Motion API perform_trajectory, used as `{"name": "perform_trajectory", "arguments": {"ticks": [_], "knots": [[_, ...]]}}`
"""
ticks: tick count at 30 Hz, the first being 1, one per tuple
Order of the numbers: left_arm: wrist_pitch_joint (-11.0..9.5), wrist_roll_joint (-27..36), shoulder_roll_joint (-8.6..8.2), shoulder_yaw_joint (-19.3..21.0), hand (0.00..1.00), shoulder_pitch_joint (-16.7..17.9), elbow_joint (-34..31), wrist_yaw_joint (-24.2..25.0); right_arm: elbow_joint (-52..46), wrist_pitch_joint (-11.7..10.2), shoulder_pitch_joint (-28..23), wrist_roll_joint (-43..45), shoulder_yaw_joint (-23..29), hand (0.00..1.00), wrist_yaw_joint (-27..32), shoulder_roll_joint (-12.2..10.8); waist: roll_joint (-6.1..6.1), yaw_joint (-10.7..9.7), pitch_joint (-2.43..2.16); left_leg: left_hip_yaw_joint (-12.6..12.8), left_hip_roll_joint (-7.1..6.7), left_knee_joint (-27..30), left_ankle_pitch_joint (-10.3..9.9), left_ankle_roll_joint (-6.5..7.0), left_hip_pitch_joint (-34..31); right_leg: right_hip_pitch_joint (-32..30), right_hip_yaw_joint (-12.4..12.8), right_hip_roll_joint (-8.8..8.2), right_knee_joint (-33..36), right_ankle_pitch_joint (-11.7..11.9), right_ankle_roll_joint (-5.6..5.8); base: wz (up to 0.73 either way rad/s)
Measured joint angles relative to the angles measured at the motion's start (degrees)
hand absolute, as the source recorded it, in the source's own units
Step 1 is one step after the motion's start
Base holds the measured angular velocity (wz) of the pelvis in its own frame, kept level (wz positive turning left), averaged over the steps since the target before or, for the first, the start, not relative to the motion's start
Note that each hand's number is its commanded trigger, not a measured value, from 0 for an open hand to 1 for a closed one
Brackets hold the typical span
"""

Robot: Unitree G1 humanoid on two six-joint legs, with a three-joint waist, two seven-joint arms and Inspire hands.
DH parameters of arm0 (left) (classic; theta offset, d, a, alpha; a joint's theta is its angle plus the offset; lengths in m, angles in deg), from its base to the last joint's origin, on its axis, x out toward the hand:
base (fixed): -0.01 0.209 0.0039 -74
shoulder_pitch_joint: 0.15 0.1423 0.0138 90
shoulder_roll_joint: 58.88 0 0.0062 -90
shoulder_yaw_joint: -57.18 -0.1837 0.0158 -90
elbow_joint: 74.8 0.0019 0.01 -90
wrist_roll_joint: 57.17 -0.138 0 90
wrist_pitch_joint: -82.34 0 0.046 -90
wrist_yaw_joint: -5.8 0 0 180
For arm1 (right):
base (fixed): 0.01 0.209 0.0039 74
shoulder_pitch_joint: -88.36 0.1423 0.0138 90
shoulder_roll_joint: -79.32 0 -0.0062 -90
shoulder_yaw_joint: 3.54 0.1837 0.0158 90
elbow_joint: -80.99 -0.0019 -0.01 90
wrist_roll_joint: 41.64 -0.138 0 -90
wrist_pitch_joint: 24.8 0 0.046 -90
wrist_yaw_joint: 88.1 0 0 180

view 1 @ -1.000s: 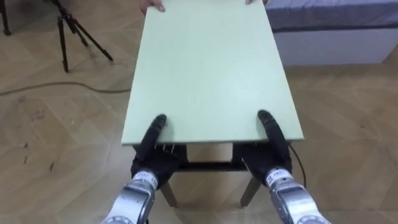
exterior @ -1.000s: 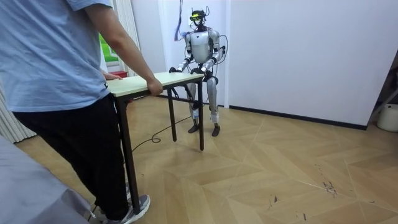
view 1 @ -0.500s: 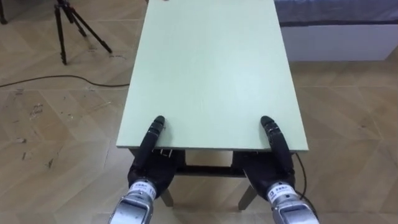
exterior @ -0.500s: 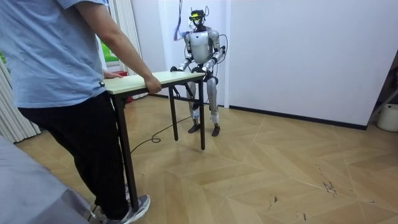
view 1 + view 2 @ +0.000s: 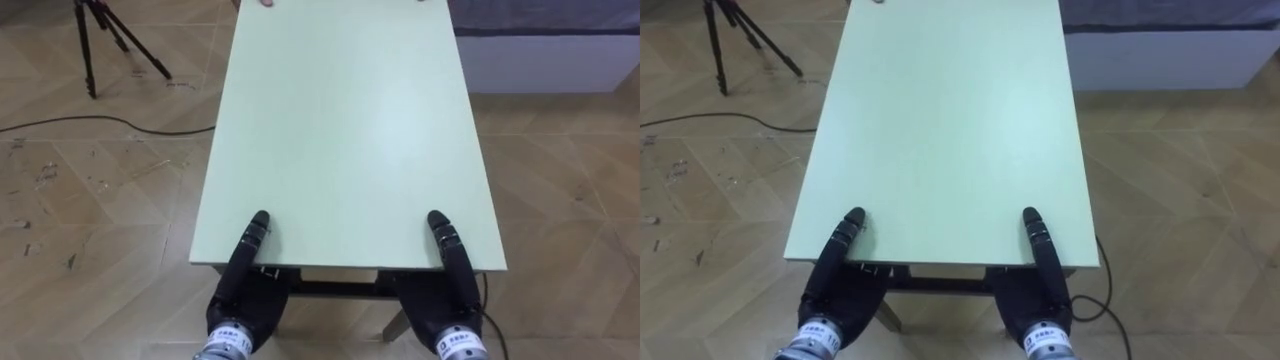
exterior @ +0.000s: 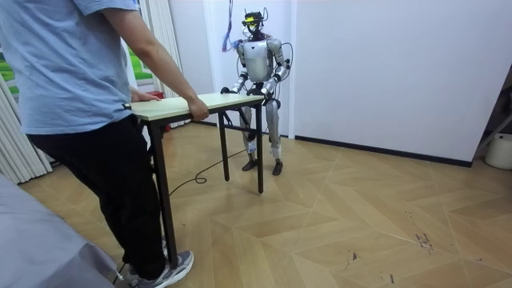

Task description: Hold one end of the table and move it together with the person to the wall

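no readable text, labels or numbers, table [image 5: 345,130] unmarked

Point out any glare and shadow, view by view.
Left eye view: a soft pale sheen lies on the tabletop right of centre, no hard glare; dark shade under its near edge. Room view: even light, a faint sheen on the wooden floor.

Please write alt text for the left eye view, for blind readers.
The robot's black left hand and right hand clamp the near edge of a pale green rectangular table, thumbs on top. A black tripod stands upper left.
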Motion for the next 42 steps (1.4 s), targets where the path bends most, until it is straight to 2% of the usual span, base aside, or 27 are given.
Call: {"name": "perform_trajectory", "arguments": {"ticks": [24,26,27,29,30,31,32,33,34,35,36,37,38,39,40,41,42], "knots": [[-0.67,-0.03,0.39,-0.34,1.0,1.49,-0.24,2.47,0.0,-0.6,-0.92,-0.06,-0.79,1.0,-1.3,0.07,-0.27,-0.54,0.21,0.07,0.01,0.14,0.0,0.0,-0.17,-0.28,0.05,-0.01,0.02,-0.06,0.09,0.0],[-0.84,-0.18,0.39,-0.29,1.0,1.54,-0.24,2.87,0.0,-0.63,-0.95,-0.24,-0.95,1.0,-1.63,0.05,-0.59,-0.53,0.41,0.06,0.03,0.33,0.0,0.0,-0.42,-0.32,0.32,-0.01,0.05,-0.27,0.24,0.0],[-1.03,-0.27,0.47,-0.2,1.0,1.76,-0.23,3.6,0.0,-0.64,-1.1,-0.39,-1.13,1.0,-2.02,0.04,-1.01,-0.52,0.28,0.03,0.04,0.91,-0.01,-0.02,-1.09,-0.97,0.73,-0.04,0.35,-0.63,0.22,0.0],[-1.52,-0.35,0.77,-0.31,1.0,1.87,-0.25,4.48,0.02,-0.64,-1.14,-0.73,-1.41,1.0,-2.62,0.08,-1.52,-0.4,0.49,-0.56,0.35,2.53,-0.01,-0.02,-2.28,-2.5,0.82,-0.11,2.26,-0.85,-0.03,0.0],[-1.75,-0.71,0.83,-0.46,1.0,2.12,-0.24,4.61,0.07,-0.65,-1.36,-0.94,-1.61,1.0,-2.75,0.25,-1.53,-0.52,0.49,-1.99,0.79,3.58,-0.01,-0.02,-2.76,-3.45,0.45,-0.14,4.72,-0.99,-0.27,0.11],[-2.05,-1.02,0.88,-0.85,1.0,2.36,-0.25,4.62,0.17,-0.65,-1.92,-1.15,-1.64,1.0,-3.12,0.29,-1.51,-0.48,0.52,-3.96,1.51,4.44,0.0,-0.04,-2.74,-5.0,0.2,-0.26,8.97,-1.51,-1.02,0.16],[-2.69,-1.04,1.65,-1.51,1.0,2.75,-0.23,4.79,0.58,-0.53,-2.62,-1.27,-1.82,1.0,-3.73,0.2,-1.79,-0.51,0.63,-7.35,2.16,5.32,-0.03,-0.1,-2.68,-7.07,0.88,0.95,9.68,-3.94,-2.22,0.1],[-3.1,-1.04,1.91,-1.64,1.0,3.03,-0.35,5.15,0.6,-0.35,-2.85,-1.27,-2.14,1.0,-3.9,0.12,-2.23,-0.2,0.56,-8.31,2.37,6.09,-0.2,-0.39,-3.16,-7.66,1.76,2.1,6.87,-3.83,-3.16,0.0],[-3.4,-0.94,2.77,-1.42,1.0,4.08,-1.65,5.68,0.44,-0.53,-3.21,-1.28,-3.04,1.0,-4.87,0.08,-3.26,0.44,0.31,-7.52,2.55,8.24,-1.52,-2.58,-4.61,-9.04,2.39,3.08,2.57,0.48,-5.11,0.0],[-3.3,-0.94,2.72,-1.41,1.0,4.45,-1.85,5.89,0.42,-0.98,-3.42,-1.27,-3.37,1.0,-5.39,0.47,-2.9,0.4,0.43,-7.22,3.17,9.49,-2.72,-4.09,-5.11,-9.97,2.07,3.43,3.91,0.1,-5.0,0.06],[-2.87,-1.11,2.84,-1.51,1.0,5.18,-1.86,6.03,0.88,-1.73,-3.66,-1.25,-3.88,1.0,-5.6,0.83,-2.31,0.46,0.46,-6.06,4.38,10.84,-3.2,-4.84,-5.54,-10.27,1.52,4.14,5.45,-0.45,-5.94,0.0],[-2.78,-1.04,3.02,-1.6,1.0,5.69,-2.17,6.19,0.87,-1.76,-3.84,-1.25,-4.06,1.0,-6.03,1.22,-2.28,1.01,0.41,-5.66,5.01,11.11,-2.82,-5.47,-5.91,-10.89,1.18,4.82,6.09,-0.92,-6.72,0.0],[-2.78,-0.9,3.02,-1.58,1.0,5.68,-2.37,6.32,0.87,-1.77,-3.43,-0.98,-4.07,1.0,-6.34,1.48,-2.37,1.12,0.37,-6.4,5.06,10.93,-2.4,-6.25,-6.45,-11.6,0.88,5.23,5.66,-1.39,-7.65,-0.09],[-2.79,-0.81,2.94,-1.48,1.0,5.67,-2.45,6.36,0.9,-1.78,-2.97,-0.7,-4.04,1.0,-6.34,1.61,-2.45,1.13,0.35,-6.51,5.29,11.25,-2.25,-6.64,-6.76,-12.52,0.77,5.18,5.59,-1.48,-8.18,-0.19],[-2.8,-0.33,2.58,-1.47,1.0,5.77,-2.47,6.4,1.05,-1.8,-2.2,-0.1,-4.01,1.0,-6.33,1.96,-2.32,1.64,0.36,-5.25,7.1,17.9,-2.48,-6.62,-8.21,-13.18,0.27,5.36,6.07,-2.11,-9.17,-0.32],[-2.8,0.15,2.42,-1.55,1.0,6.01,-2.47,6.4,1.12,-1.8,-2.1,-0.07,-4.11,1.0,-6.31,2.21,-2.02,2.08,0.3,-4.28,8.57,23.04,-2.3,-6.57,-8.25,-13.13,-0.17,5.79,6.33,-2.35,-9.64,-0.24],[-2.79,0.8,2.5,-1.93,1.0,6.22,-2.47,6.39,1.09,-1.94,-2.23,-0.09,-4.2,1.0,-6.31,2.66,-1.39,1.92,-0.03,-4.55,11.15,30.66,-1.54,-6.46,-7.85,-13.22,-0.98,6.42,7.14,-2.92,-10.43,0.18]]}}
